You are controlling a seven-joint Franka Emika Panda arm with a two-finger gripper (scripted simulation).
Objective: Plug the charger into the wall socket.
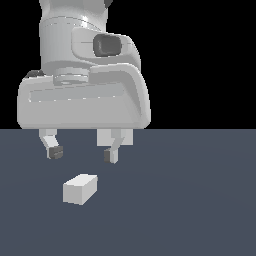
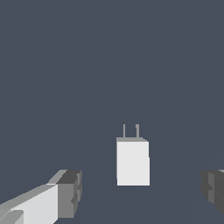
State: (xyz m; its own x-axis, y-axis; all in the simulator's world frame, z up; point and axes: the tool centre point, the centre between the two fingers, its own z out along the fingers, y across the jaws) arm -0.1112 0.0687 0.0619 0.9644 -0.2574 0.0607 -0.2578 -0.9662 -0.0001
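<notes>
The charger (image 1: 79,188) is a small off-white block lying on the dark grey floor, toward the exterior view's left. In the wrist view the charger (image 2: 133,162) shows two thin prongs at one end. My gripper (image 1: 83,153) hangs open above the charger, a little behind it, with its dark-padded fingertips (image 1: 56,151) clear of the block. In the wrist view the gripper (image 2: 142,192) has its two pads wide apart, the charger lying between their lines, not touched. The wall socket is partly in view, a pale block behind the gripper's right finger in the exterior view.
The dark grey floor (image 1: 190,200) spreads flat around the charger. The large white hand body (image 1: 82,102) fills the upper part of the exterior view and hides what lies behind it.
</notes>
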